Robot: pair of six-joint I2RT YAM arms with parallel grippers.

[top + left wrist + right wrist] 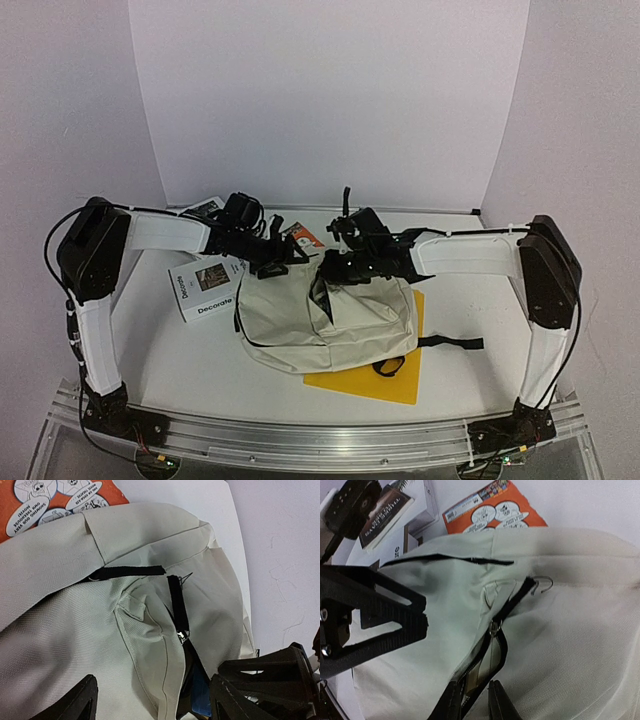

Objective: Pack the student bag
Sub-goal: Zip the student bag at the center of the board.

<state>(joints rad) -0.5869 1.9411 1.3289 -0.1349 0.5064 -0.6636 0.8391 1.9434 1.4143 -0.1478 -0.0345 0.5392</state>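
Observation:
The student bag [325,318], cream with black zippers, lies on its side in the middle of the table. Its main zipper [496,629] is partly open, and a blue item [202,701] shows inside the gap. My left gripper [272,256] hovers over the bag's upper left part. It is open [155,706], with cream fabric lying between its wide-set fingers [75,702]. My right gripper [336,266] is at the bag's top edge. Its fingers [451,704] stand close together [474,705], with a small gap still between them.
A yellow folder [385,385] lies under the bag's near right corner. A white "Decorate" book [208,285] sits left of the bag. An orange comic-style book [302,237] and a dark book [205,208] lie behind it. A black strap [450,343] trails to the right.

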